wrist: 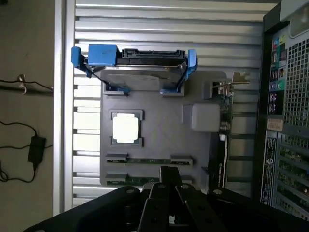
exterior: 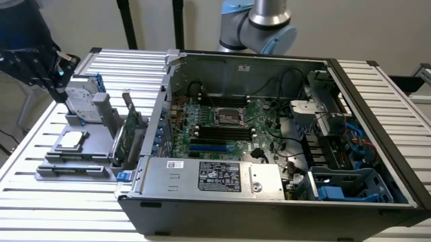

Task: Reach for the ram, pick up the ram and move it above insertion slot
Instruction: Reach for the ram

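The ram [wrist: 147,160] lies at the near end of the grey tray [exterior: 93,145], at the exterior view's left. The gripper [exterior: 42,70] hangs above the near end, apart from it. It is clenched.

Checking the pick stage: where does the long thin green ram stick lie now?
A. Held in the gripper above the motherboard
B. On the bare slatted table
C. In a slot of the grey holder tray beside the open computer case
C: the long thin green ram stick lies flat in a slot of the grey holder tray, outside the open computer case, with the gripper hanging over that tray.
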Action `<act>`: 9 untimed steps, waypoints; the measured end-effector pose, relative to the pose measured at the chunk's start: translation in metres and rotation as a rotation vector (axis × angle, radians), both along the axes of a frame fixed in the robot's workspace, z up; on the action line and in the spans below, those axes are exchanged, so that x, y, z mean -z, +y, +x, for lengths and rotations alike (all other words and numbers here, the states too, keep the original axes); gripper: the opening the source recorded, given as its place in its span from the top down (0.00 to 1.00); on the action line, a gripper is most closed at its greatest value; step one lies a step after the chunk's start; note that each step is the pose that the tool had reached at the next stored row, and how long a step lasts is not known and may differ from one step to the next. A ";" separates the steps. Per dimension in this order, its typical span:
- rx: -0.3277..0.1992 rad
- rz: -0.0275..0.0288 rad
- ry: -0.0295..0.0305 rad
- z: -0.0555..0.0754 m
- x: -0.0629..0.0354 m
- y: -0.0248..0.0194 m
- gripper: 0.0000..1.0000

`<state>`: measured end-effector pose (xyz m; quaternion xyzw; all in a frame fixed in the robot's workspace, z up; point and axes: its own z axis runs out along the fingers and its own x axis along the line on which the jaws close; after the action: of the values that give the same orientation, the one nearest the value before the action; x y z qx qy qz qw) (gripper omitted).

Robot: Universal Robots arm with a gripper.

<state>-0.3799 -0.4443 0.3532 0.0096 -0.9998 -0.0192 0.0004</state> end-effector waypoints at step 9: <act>0.000 -0.0003 0.0007 -0.004 -0.0001 -0.0402 0.89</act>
<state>-0.3841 -0.4845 0.3533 0.0095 -0.9998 -0.0191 0.0008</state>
